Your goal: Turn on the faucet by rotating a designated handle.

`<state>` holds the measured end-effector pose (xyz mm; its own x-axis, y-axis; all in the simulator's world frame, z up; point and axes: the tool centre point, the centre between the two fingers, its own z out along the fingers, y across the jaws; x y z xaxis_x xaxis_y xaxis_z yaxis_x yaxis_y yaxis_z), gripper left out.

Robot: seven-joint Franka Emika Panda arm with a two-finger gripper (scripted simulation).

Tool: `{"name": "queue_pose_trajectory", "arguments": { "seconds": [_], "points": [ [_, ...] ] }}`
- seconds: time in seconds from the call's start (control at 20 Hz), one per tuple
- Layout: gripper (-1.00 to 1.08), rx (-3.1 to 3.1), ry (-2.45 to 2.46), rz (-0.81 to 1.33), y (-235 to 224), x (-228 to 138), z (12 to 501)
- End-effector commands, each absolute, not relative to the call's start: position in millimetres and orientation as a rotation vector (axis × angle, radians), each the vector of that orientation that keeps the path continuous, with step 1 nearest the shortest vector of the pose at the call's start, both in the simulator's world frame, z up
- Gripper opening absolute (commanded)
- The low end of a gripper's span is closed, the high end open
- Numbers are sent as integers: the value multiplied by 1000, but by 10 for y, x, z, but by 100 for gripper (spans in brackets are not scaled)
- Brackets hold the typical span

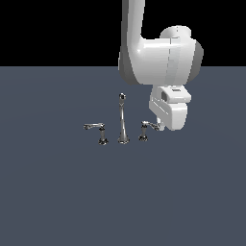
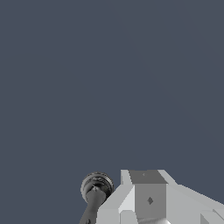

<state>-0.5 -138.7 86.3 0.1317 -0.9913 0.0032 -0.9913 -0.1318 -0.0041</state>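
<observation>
- Floor (image 1: 57,192): flat slate-grey ground, black backdrop behind it in the exterior view
- Arm (image 1: 158,57): white Panda, comes down from the upper edge; bulky wrist above and toward the exterior view's right of the faucet set
- Gripper (image 1: 159,126): white hand block low, just beside the nearest handle; the lever's end meets its lower edge. Fingers not made out in either view — cannot tell whether wide or narrow
- Faucet (image 1: 122,120): three chrome pieces in a row on the ground; tall tapered spout with dark tip in the middle, upright
- Other handle (image 1: 97,129): on the exterior view's left of the spout, longer level lever, well apart from the hand
- Designated handle (image 1: 146,129): on the exterior view's right of the spout, short post on dark base, lever slightly downslanted toward the hand; wrist view shows a round dark-ringed knob (image 2: 96,187) touching the grey finger housing
</observation>
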Motion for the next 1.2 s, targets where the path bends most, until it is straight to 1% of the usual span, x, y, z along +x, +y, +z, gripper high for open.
{"name": "queue_pose_trajectory", "arguments": {
  "seconds": [0.0,0.6,0.65,0.7,1.15],
  "points": [
    [-100,-2363,2069,-8,-1354,-28,864],
    [-100,-2369,2064,-1,-920,-307,862],
    [-100,-2369,2064,-1,-920,-307,862],
    [-100,-2334,2109,-12,-1165,-305,863],
    [-100,-2366,2068,-1,-507,-187,860]
  ]
}}
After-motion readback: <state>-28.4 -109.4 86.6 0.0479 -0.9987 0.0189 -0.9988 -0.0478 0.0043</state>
